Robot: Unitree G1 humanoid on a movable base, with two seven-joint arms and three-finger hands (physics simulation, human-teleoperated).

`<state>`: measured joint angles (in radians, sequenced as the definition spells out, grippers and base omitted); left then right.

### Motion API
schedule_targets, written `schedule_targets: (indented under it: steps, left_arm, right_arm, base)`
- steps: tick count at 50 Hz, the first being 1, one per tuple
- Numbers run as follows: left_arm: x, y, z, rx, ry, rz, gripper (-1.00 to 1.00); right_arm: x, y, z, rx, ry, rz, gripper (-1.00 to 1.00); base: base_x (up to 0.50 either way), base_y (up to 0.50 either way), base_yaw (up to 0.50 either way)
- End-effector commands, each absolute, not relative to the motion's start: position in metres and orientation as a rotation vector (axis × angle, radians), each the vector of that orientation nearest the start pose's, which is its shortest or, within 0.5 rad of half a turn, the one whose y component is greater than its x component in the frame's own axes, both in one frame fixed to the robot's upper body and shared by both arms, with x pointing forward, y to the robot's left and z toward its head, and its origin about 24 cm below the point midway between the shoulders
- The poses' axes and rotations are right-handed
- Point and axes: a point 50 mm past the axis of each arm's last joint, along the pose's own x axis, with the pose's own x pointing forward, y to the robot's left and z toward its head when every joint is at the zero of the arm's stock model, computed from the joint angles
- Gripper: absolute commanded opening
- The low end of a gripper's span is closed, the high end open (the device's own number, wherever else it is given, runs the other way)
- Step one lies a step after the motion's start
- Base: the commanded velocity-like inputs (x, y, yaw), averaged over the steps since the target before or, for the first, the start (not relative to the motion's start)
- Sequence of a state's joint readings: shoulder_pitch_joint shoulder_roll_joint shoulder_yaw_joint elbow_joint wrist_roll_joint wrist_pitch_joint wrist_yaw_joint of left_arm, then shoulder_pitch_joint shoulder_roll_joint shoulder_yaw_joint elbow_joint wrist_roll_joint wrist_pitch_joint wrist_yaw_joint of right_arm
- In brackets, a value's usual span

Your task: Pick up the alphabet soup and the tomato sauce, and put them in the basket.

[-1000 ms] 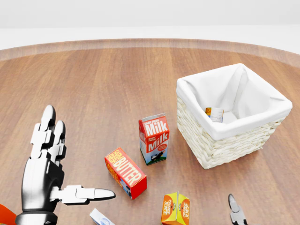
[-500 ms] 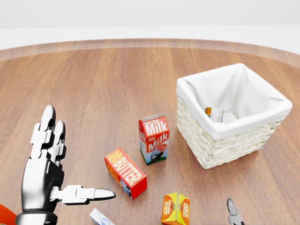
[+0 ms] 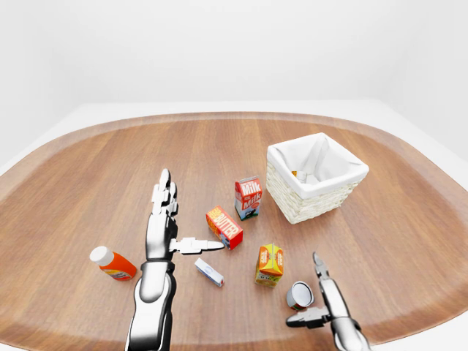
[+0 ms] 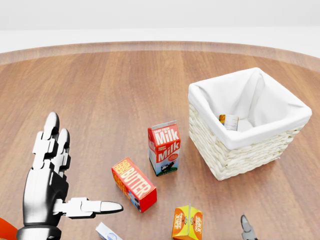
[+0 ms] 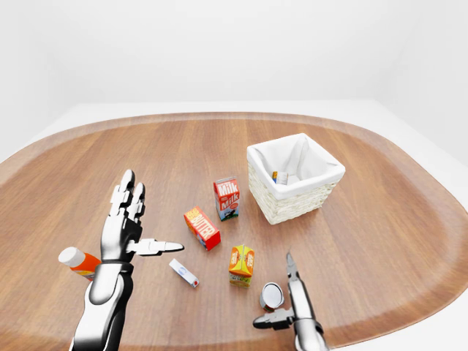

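Wooden table (image 3: 88, 183): milk carton (image 3: 248, 197) and butter box (image 3: 224, 227) beside basket (image 3: 316, 178); both hands' fingers (image 3: 162, 191) wide.

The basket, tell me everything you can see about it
The basket is a square, pale woven wicker box with a white cloth liner folded over its rim. It stands upright on the wooden table, at the right of the head view, apart from the milk carton to its left. Inside, part of a small can shows against the liner. Neither hand touches it.
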<state>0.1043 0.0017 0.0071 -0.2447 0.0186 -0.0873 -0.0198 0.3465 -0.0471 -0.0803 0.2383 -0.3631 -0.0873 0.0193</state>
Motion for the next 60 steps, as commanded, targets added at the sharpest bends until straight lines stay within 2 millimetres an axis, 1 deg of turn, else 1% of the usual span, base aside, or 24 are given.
schedule_targets:
  steps: [1, 28, 29, 30, 31, 43, 48, 49, 52, 57, 60]
  left_arm:
    - [0.231, 0.156, 0.084, 0.025, -0.236, 0.016, 1.00]
    - [0.231, 0.156, 0.084, 0.026, -0.236, 0.016, 1.00]
    - [0.231, 0.156, 0.084, 0.026, -0.236, 0.016, 1.00]
    - [0.231, 0.156, 0.084, 0.025, -0.236, 0.016, 1.00]
    - [0.231, 0.156, 0.084, 0.025, -0.236, 0.016, 1.00]
    - [0.231, 0.156, 0.084, 0.025, -0.236, 0.016, 1.00]
    - [0.231, 0.156, 0.084, 0.026, -0.236, 0.016, 1.00]
    - [0.231, 0.156, 0.084, 0.026, -0.236, 0.016, 1.00]
    - [0.231, 0.156, 0.084, 0.025, -0.236, 0.016, 1.00]
    - [0.231, 0.156, 0.084, 0.025, -0.236, 0.016, 1.00]
    - [0.231, 0.156, 0.084, 0.026, -0.236, 0.016, 1.00]
  right_arm:
    - [0.144, -0.195, -0.075, -0.399, 0.537, -0.037, 1.00]
    - [0.148, -0.190, -0.075, -0.428, 0.526, -0.016, 1.00]
    - [0.147, -0.190, -0.074, -0.425, 0.523, -0.013, -0.08]
    - [0.147, -0.190, -0.074, -0.425, 0.523, -0.013, -0.45]
    - [0.146, -0.190, -0.074, -0.425, 0.525, -0.011, -1.00]
    - [0.142, -0.189, -0.059, -0.378, 0.474, -0.019, -1.00]
    - [0.137, -0.185, -0.044, -0.349, 0.421, -0.012, -1.00]
    - [0.133, -0.185, -0.036, -0.336, 0.396, -0.014, -1.00]
    - [0.126, -0.186, -0.022, -0.304, 0.358, -0.023, -1.00]
    - [0.119, -0.189, -0.010, -0.272, 0.330, -0.035, -1.00]
    - [0.117, -0.189, -0.008, -0.259, 0.327, -0.040, -1.00]
  base:
    - [0.00, 0.00, 0.00]
    - [0.00, 0.00, 0.00]
    - [0.00, 0.00, 0.00]
    - [0.00, 0.00, 0.00]
    - [0.00, 0.00, 0.00]
    - [0.00, 0.00, 0.00]
    - [0.00, 0.00, 0.00]
    - [0.00, 0.00, 0.00]
    - [0.00, 0.00, 0.00]
    - [0.00, 0.00, 0.00]
    - [0.00, 0.00, 0.00]
